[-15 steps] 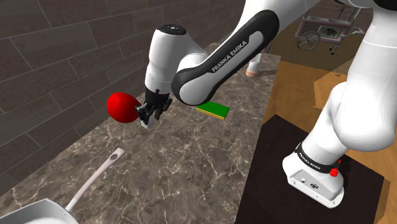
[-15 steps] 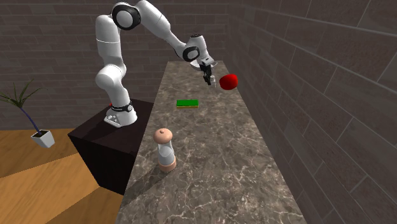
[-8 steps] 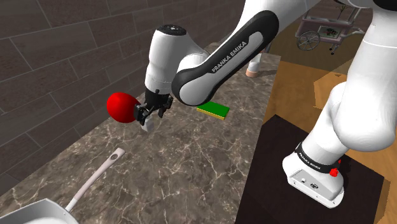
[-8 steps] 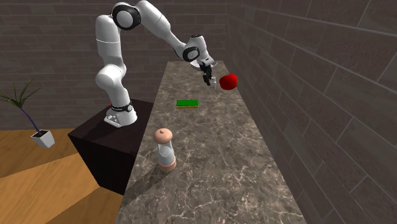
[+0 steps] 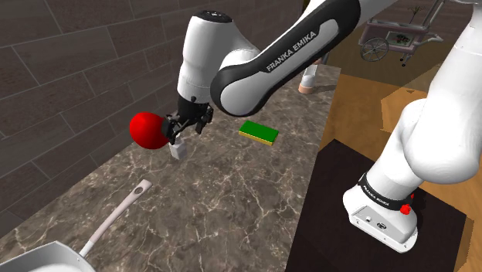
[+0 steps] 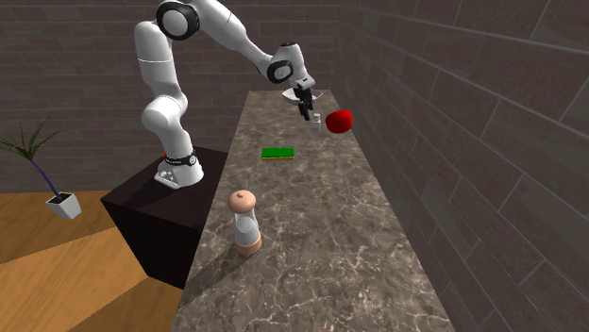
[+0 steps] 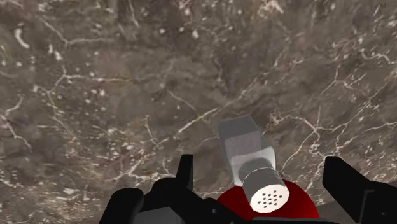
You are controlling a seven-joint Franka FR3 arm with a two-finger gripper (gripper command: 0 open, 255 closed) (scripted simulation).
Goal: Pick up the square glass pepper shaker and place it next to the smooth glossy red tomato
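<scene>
The square clear pepper shaker point(image 7: 244, 144) with its grey perforated cap stands on the marble counter, right beside the glossy red tomato point(image 7: 303, 202). In the shoulder view the shaker point(image 5: 180, 150) is just to the right of the tomato point(image 5: 147, 129). My gripper point(image 5: 186, 126) hovers a little above it, open, the fingers point(image 7: 185, 173) wide apart and not touching the shaker. In the second exterior view the gripper point(image 6: 304, 104) hangs left of the tomato point(image 6: 339, 120), near the counter's far end.
A green sponge point(image 5: 259, 133) lies on the counter point(image 5: 232, 201) towards the stand point(image 5: 386, 209). A pan with a long pale handle point(image 5: 116, 216) sits at the shoulder view's lower left. A wooden-topped grinder point(image 6: 246, 222) stands near the counter's edge. A brick wall runs behind the tomato.
The fingers opened and let go of the shaker, which now stands by the tomato. The hand rose slightly above it.
</scene>
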